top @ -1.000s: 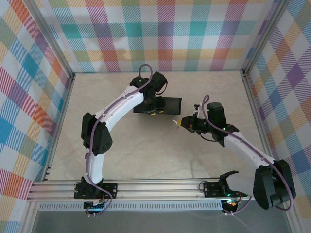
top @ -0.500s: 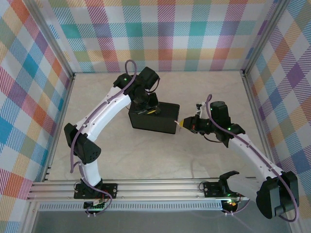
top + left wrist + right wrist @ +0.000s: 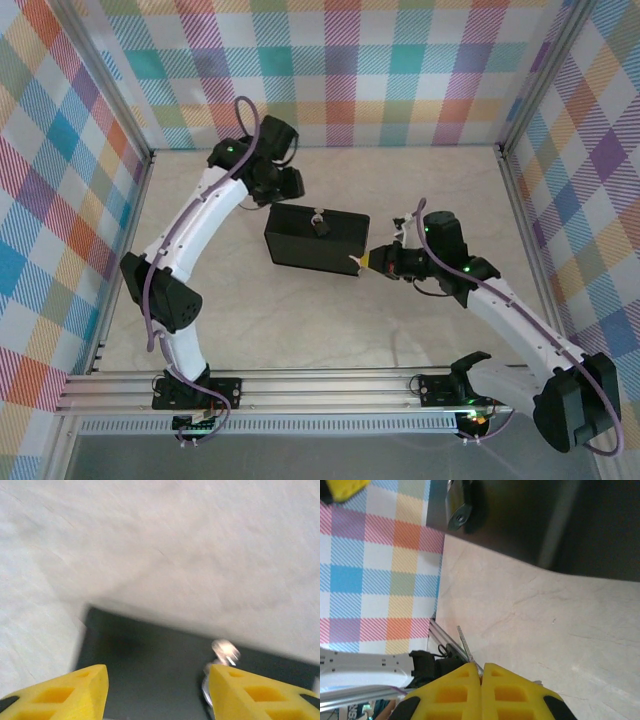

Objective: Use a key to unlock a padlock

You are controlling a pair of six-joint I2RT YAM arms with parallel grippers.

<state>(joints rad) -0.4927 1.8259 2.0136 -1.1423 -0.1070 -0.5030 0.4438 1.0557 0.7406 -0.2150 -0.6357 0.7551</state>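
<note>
The padlock [image 3: 319,222] is a small dark lock with a silvery shackle, lying on top of the black box [image 3: 300,245]. In the left wrist view it is a blurred silvery shape [image 3: 224,651] beside my right fingertip. My left gripper [image 3: 288,194] hovers by the box's back-left edge, open [image 3: 156,674], with nothing between its fingers. My right gripper [image 3: 372,262] is at the box's near-right corner, shut [image 3: 481,666] on the key [image 3: 465,644], whose thin silvery blade sticks out ahead [image 3: 354,265]. From the right wrist the padlock [image 3: 457,511] hangs against the dark box [image 3: 545,520].
The box stands mid-table on the pale marble-patterned top [image 3: 300,320]. Plaid walls and aluminium frame rails [image 3: 125,260] enclose the table on three sides. A yellow fingertip of the left gripper [image 3: 342,487] shows at the right wrist view's top-left corner.
My left gripper has opened and drawn back off the box toward the far left, uncovering the padlock on the lid. My right gripper, still holding the key, shifted slightly toward the box's corner.
</note>
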